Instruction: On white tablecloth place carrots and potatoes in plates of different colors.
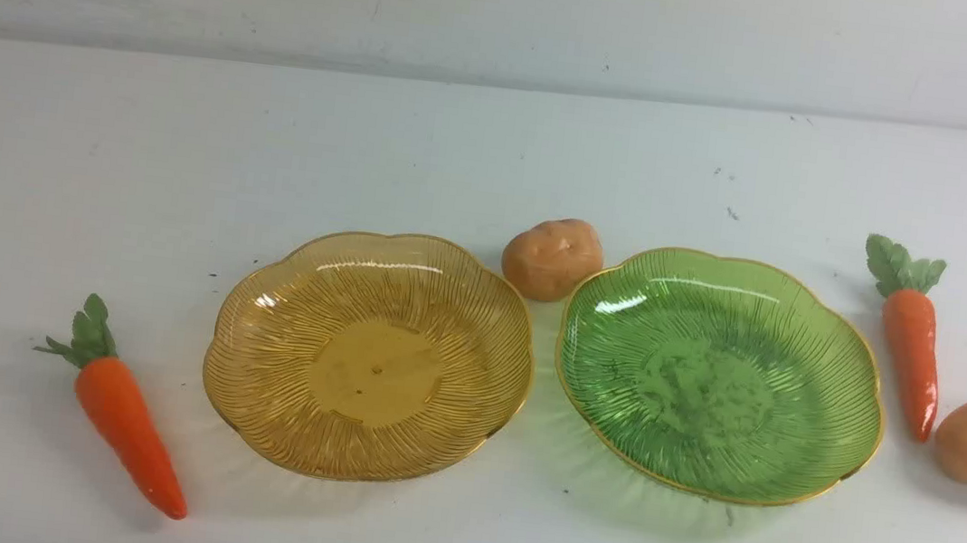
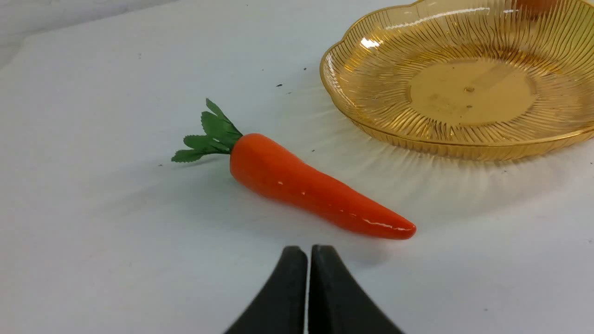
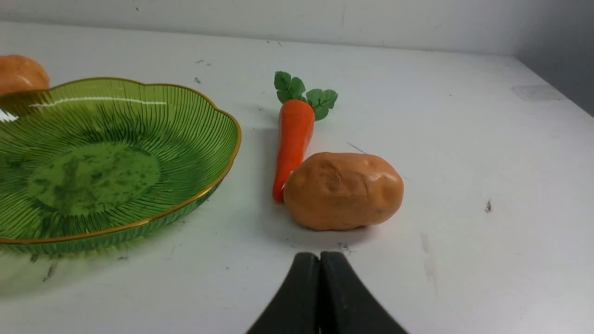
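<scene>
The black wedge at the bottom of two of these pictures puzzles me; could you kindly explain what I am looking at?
It is a two-armed robot. The wide picture looks forward from between its arms; the other two come from cameras on its wrists. Each black wedge is a hand, shut and empty: the left hand near the left carrot, the right hand near the right potato. Also on the white tablecloth: an empty amber plate, an empty green plate, a middle potato behind the gap between them, and a right carrot.

Front high, forward; wrists low, near; left shares amber plate [image 1: 295, 323]; right, green plate [image 1: 800, 371].
</scene>
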Robot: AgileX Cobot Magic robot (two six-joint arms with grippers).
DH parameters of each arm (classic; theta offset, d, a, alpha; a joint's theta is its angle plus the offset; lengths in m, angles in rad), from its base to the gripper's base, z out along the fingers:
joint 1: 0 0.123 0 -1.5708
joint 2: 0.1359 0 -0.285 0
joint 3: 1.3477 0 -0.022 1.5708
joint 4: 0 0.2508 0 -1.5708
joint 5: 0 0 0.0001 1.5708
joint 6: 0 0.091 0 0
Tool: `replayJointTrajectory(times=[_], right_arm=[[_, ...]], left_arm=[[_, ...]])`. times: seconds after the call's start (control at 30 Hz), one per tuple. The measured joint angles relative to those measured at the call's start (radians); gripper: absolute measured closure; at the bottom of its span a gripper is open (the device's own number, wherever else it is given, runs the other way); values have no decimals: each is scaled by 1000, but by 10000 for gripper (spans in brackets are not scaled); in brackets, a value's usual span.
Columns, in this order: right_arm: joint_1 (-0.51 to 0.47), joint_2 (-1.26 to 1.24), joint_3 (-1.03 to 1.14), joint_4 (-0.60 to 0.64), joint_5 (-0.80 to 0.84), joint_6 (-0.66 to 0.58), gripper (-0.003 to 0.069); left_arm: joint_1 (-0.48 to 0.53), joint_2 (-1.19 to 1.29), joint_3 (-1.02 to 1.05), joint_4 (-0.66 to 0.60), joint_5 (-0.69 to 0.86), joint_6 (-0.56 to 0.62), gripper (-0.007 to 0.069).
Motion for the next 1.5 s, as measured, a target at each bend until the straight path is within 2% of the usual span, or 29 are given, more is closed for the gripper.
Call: replayJointTrajectory(times=[0.77,0.9,0.97,1.17,1.23,1.3,1.4,1.5], right_arm=[[0,0,0,0,0,0,673],[0,0,0,0,0,0,673],[0,0,0,0,0,0,673],[0,0,0,1,0,0,673],[0,0,0,25,-17,4,673],[0,0,1,106,-85,27,673],[0,0,1,239,-196,87,673],[0,0,1,345,-274,140,673]], left_arm=[[0,0,0,2,-24,-6,627],[0,0,0,-135,-139,-98,627],[0,0,0,-249,-226,-165,627],[0,0,0,-442,-421,-213,627],[0,0,0,-504,-554,-227,627],[0,0,-18,-540,-658,-248,627],[1,5,-114,-541,-633,-245,628],[1,58,-253,-529,-488,-207,628]])
